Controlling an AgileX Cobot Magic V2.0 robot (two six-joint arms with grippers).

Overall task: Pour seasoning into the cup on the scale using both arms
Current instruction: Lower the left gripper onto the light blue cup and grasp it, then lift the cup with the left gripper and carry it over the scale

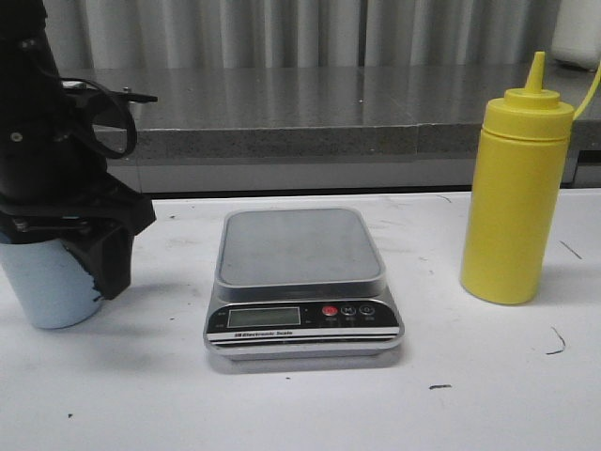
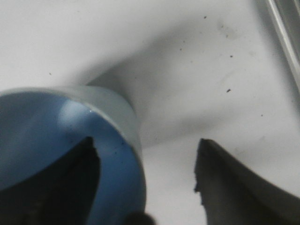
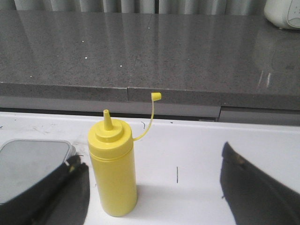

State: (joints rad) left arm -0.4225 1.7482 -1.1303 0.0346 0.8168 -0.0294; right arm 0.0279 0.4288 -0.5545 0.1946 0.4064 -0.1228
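The pale blue cup point(image 1: 47, 287) stands on the white table at the far left, left of the scale point(image 1: 300, 254). My left gripper point(image 1: 94, 268) is down over the cup. In the left wrist view the gripper point(image 2: 145, 143) is open and straddles the cup's wall point(image 2: 126, 117), one finger point(image 2: 79, 187) inside the cup and the other point(image 2: 229, 187) outside, apart from it. The yellow seasoning bottle point(image 1: 515, 197) stands upright right of the scale, its tip cap off and hanging on the tether. My right gripper point(image 3: 152, 157) is open, with the bottle point(image 3: 112, 173) ahead between its fingers and untouched. The scale's platform is bare.
A grey stone counter ledge point(image 1: 300, 113) runs behind the white table point(image 1: 300, 413), with a pale curtain beyond it. A white appliance point(image 3: 283, 11) sits on the counter at the far right. The scale's corner point(image 3: 28, 164) shows beside the right gripper's finger.
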